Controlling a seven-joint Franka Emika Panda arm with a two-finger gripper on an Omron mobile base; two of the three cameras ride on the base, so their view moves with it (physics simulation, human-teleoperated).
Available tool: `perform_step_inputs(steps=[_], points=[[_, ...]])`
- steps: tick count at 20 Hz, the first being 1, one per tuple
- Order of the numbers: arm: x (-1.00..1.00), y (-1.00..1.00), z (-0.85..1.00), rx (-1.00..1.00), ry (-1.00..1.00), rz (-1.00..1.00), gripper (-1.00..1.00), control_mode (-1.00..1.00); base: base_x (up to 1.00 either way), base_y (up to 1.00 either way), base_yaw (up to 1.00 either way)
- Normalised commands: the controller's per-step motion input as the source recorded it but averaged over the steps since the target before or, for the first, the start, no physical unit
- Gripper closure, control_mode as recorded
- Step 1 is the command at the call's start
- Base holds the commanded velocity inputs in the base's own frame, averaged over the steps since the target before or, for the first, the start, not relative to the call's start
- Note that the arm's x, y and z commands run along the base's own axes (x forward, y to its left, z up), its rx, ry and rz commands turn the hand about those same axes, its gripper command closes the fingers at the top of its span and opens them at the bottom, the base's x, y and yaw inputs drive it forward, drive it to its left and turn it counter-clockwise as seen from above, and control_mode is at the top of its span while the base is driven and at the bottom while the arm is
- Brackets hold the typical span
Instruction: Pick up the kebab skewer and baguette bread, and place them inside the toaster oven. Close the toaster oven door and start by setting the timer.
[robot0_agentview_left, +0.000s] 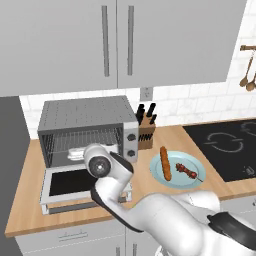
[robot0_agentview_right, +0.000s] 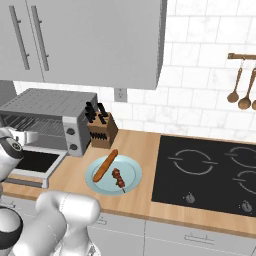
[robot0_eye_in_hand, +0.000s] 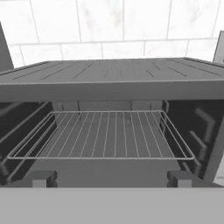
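Observation:
The silver toaster oven (robot0_agentview_left: 85, 117) (robot0_agentview_right: 50, 107) stands on the counter with its door (robot0_agentview_left: 70, 182) (robot0_agentview_right: 32, 162) dropped flat. My gripper (robot0_agentview_left: 75, 154) (robot0_agentview_right: 27, 136) (robot0_eye_in_hand: 111, 181) hovers over the door at the oven mouth, open, with nothing between its fingertips (robot0_eye_in_hand: 39, 178). In the hand view the bare wire rack (robot0_eye_in_hand: 103, 133) lies straight ahead. To the right of the oven, the orange-brown baguette bread (robot0_agentview_left: 165, 163) (robot0_agentview_right: 105, 165) and the dark red kebab skewer (robot0_agentview_left: 188, 171) (robot0_agentview_right: 118, 178) lie side by side on a light blue plate (robot0_agentview_left: 176, 182) (robot0_agentview_right: 131, 180).
A knife block (robot0_agentview_left: 145, 132) (robot0_agentview_right: 101, 129) stands between oven and plate, against the wall. A black cooktop (robot0_agentview_left: 225, 145) (robot0_agentview_right: 210, 170) fills the counter's right end. Two knobs (robot0_agentview_left: 131, 145) sit on the oven's right panel. Upper cabinets hang overhead; spoons hang at the right wall.

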Motion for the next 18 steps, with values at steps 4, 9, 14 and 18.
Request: perform_step_inputs(steps=[4,9,14,18], points=[[0.32,0.12,-0.05,0.0,0.0,-0.04,-1.0,-1.0,0.0,0.0,0.0],[0.44,0.02,-0.01,0.0,0.0,-0.02,-1.0,-1.0,0.0,0.0,0.0],[0.05,0.04,-0.21,0.0,0.0,0.0,-1.0,-1.0,0.0,0.0,0.0],[0.11,0.05,-0.24,-0.01,-0.01,0.0,-1.0,-1.0,0.0,0.0,0.0]])
